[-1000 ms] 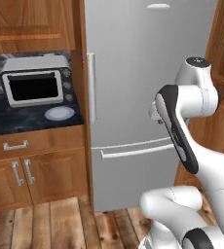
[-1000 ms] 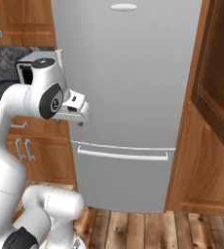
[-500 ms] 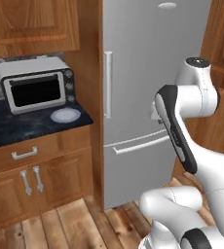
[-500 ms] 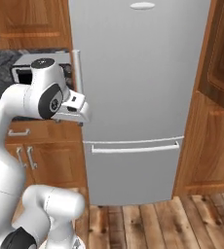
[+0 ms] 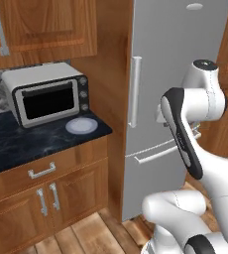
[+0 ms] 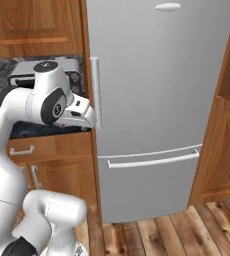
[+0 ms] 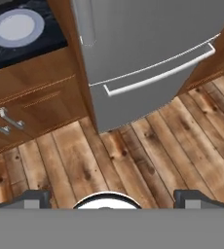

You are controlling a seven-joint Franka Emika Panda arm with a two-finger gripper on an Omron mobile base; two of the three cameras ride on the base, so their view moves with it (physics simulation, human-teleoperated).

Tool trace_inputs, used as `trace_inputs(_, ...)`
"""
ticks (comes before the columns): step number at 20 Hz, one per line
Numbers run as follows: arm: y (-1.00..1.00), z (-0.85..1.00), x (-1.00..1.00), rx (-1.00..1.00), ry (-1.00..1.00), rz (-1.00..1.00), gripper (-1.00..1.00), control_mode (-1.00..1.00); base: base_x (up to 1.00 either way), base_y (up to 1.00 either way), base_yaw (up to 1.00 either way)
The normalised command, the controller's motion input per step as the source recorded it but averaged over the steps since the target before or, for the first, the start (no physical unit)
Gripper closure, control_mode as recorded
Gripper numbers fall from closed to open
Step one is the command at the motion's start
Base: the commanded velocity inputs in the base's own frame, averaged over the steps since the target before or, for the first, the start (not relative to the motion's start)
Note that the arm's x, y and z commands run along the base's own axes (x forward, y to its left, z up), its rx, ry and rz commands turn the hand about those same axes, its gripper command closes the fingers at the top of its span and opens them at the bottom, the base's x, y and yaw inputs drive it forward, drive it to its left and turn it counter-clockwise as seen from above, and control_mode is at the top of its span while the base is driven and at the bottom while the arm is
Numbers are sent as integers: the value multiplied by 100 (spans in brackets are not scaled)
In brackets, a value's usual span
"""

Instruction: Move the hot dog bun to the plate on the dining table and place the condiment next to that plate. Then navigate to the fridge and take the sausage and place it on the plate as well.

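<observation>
The tall light grey fridge (image 5: 185,74) stands shut, with a vertical handle on its upper door and a long horizontal handle (image 6: 152,160) on its lower door. My gripper (image 6: 82,114) is held up in front of the fridge's left edge, apart from it. In the hand view the gripper (image 7: 111,199) looks down at the fridge (image 7: 148,44) and the wooden floor, open, its fingertips (image 7: 33,198) wide apart with nothing between them. The hot dog bun, the plate, the dining table, the condiment and the sausage are out of view.
Left of the fridge runs a black-topped counter (image 5: 17,149) with a drawer and cabinet doors. On it stand a microwave (image 5: 46,96) and a plain pale blue-grey plate (image 5: 81,125). Wooden cabinets (image 6: 227,125) flank the fridge on the right. Bare wooden floor (image 7: 148,151) lies in front.
The whole scene has slid to the right in both base views, so the base has moved; more of the counter and microwave now shows. The arm's pose and the open gripper are unchanged.
</observation>
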Motion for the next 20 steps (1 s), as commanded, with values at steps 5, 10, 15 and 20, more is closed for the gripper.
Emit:
trace_inputs(5, 0, 0, 0, 0, 0, 0, -100, 100, 39, 35, -12)
trace_inputs(10, 0, 0, 9, 1, -18, -3, -100, -100, 5, 4, -2)
trace_inputs(15, 0, -2, 37, 16, -49, 5, -100, -100, 0, 0, 0)
trace_inputs(20, 0, -2, 79, 13, -26, 5, -100, -100, 0, 0, 0)
